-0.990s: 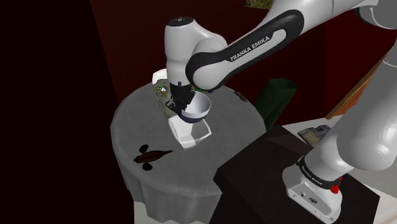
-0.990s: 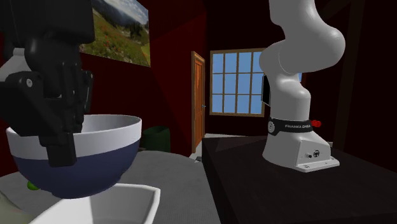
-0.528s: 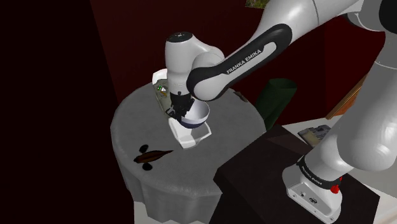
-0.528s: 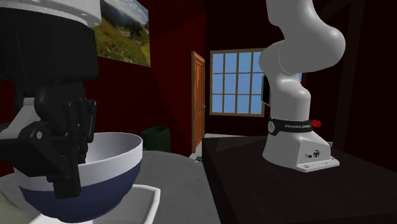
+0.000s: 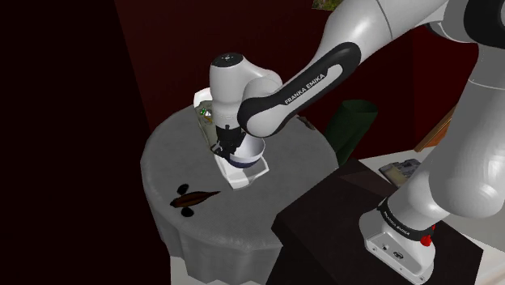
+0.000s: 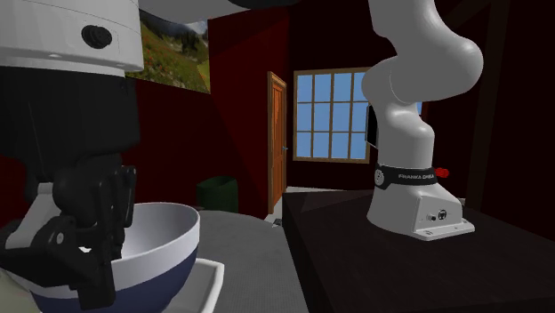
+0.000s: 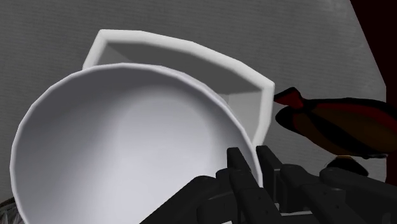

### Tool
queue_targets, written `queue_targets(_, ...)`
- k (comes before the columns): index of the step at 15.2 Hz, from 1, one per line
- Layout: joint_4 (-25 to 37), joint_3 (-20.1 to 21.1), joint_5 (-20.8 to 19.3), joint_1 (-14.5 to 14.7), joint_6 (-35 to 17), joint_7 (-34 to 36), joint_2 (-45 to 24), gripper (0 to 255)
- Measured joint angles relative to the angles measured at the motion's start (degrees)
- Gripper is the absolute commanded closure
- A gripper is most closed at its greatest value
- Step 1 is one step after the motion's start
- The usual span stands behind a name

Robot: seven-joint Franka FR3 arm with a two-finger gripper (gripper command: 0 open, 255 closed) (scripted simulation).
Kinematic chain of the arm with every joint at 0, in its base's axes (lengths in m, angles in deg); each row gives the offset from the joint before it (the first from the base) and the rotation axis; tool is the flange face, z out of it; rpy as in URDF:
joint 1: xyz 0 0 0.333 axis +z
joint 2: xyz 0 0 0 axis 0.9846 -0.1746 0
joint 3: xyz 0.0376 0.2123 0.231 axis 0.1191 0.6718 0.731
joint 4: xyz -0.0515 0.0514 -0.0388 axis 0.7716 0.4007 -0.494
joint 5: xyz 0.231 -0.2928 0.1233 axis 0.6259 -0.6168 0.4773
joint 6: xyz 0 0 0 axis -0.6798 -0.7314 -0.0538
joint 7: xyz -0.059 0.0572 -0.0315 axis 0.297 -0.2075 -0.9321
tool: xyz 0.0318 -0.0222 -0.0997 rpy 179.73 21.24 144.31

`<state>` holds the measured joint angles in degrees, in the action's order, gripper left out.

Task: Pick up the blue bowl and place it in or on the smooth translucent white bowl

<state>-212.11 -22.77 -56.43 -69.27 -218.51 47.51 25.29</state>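
Two fingers (image 7: 240, 178) clasp blue bowl (image 7: 121, 146) over white bowl (image 7: 191, 54), brown object (image 7: 337, 124) near.

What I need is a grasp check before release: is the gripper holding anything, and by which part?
The gripper is shut on the blue bowl, pinching its rim, one finger inside and one outside the wall.

A round grey table (image 5: 279, 176) carries a white angular bowl (image 5: 243, 177) and a dark brown object (image 5: 196, 196).
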Motion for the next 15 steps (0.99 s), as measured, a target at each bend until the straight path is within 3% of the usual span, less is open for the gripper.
queue_targets(3, 0.0, -0.02, -0.03, 0.01, -0.04, 0.02, -0.04, 255)
queue_targets(4, -0.01, -0.02, -0.03, 0.01, -0.05, 0.02, -0.04, 0)
queue_targets(10, 0.0, -0.02, -0.04, 0.01, -0.05, 0.02, -0.02, 0)
queue_targets(15, 1.49, 1.62, 3.49, -0.59, 5.29, -2.2, 4.48, 0)
